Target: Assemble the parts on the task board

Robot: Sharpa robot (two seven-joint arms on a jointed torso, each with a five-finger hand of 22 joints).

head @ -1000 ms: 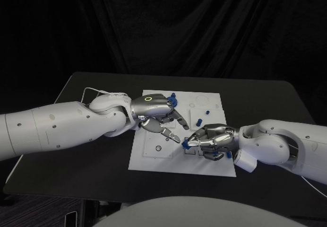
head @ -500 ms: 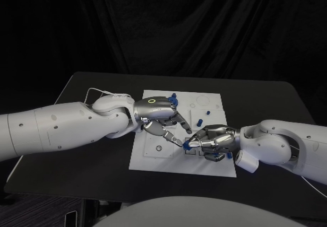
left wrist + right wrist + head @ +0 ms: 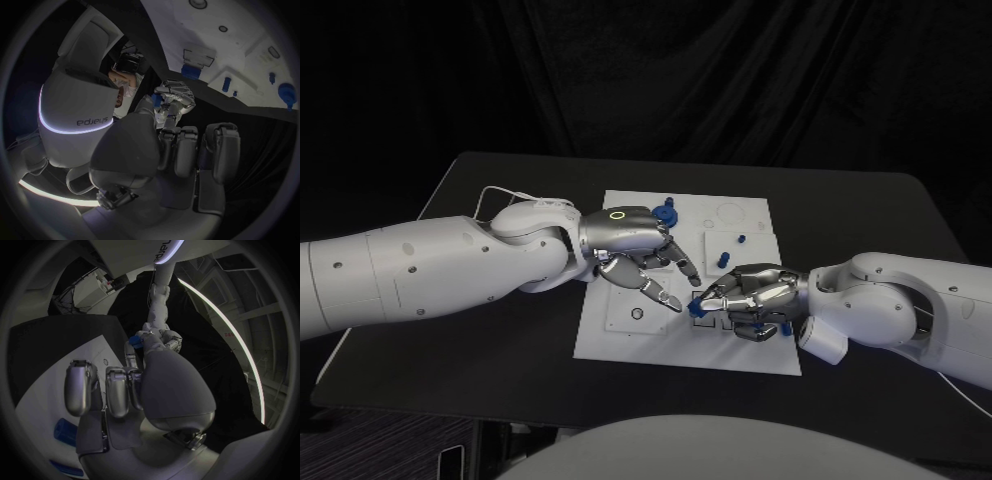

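White task board (image 3: 740, 215) lies mid-table, where I see my right hand (image 3: 744, 298) near its front edge pinching a small blue part (image 3: 695, 309), while my left hand (image 3: 639, 252) hovers beside it, fingers spread, holding nothing.

The head camera looks down from above onto the black bench (image 3: 877, 210), taking in the whole white task board (image 3: 747, 215) from a fair way off. The left wrist camera sits close behind the left hand (image 3: 181, 145), facing across the task board (image 3: 231, 55). The right wrist camera sits just behind the right hand (image 3: 125, 385), very near the task board (image 3: 75, 370). All three share that board, and both wrist views catch the opposite hand.
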